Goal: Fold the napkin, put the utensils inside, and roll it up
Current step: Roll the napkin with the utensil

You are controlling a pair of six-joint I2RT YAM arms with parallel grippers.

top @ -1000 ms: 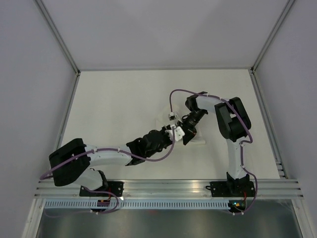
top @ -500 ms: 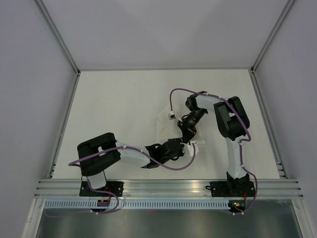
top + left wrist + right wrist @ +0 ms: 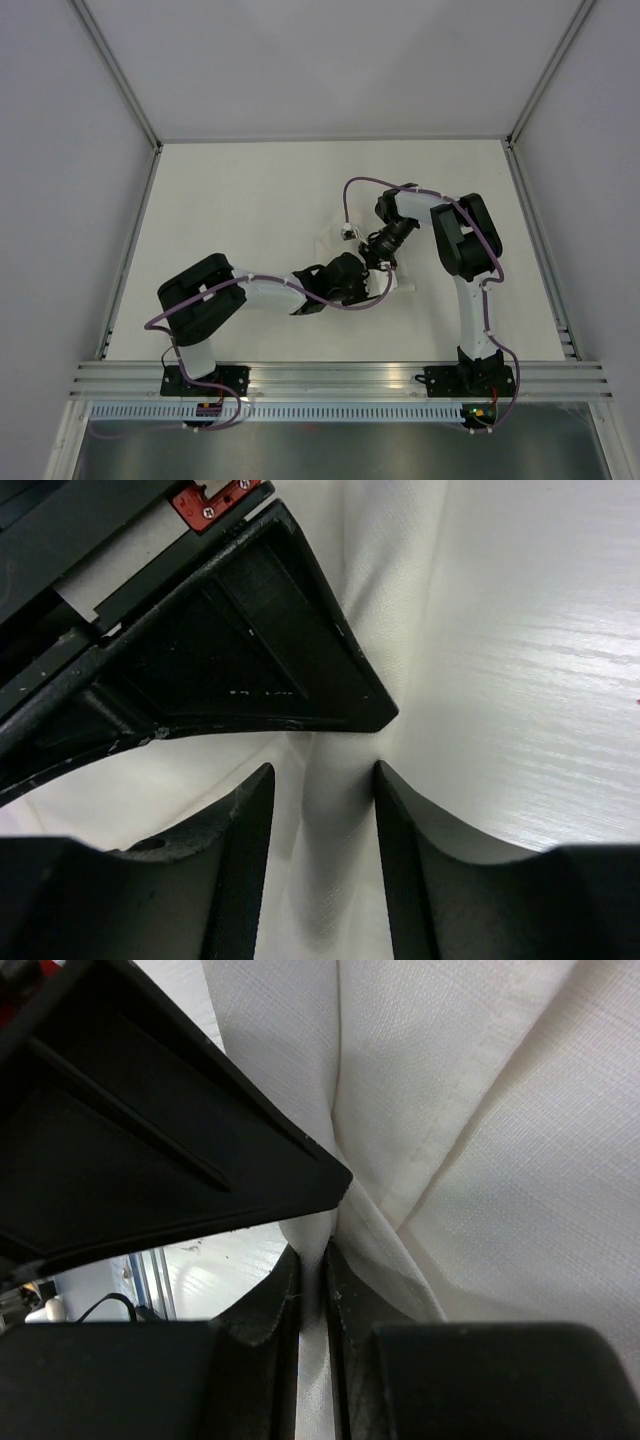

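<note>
The left claw [image 3: 322, 780] is nearest. Its two black fingers are apart, and a soft ridge of the napkin [image 3: 480, 1190] runs between them. Just past it, the right claw [image 3: 312, 1265] is squeezed tight on a thin fold of the same cloth. The napkin lies in the middle of the smooth pale table [image 3: 230, 200]. It is white, finely woven, bunched and creased. It looks partly folded and not rolled up neatly yet. I cannot see the utensils, so I cannot tell if they are inside.

Thin woven white cloth napkin [image 3: 480, 1140], matt; scuffed matt black plastic jaws; smooth, faintly streaked off-white tabletop [image 3: 560, 660].
</note>
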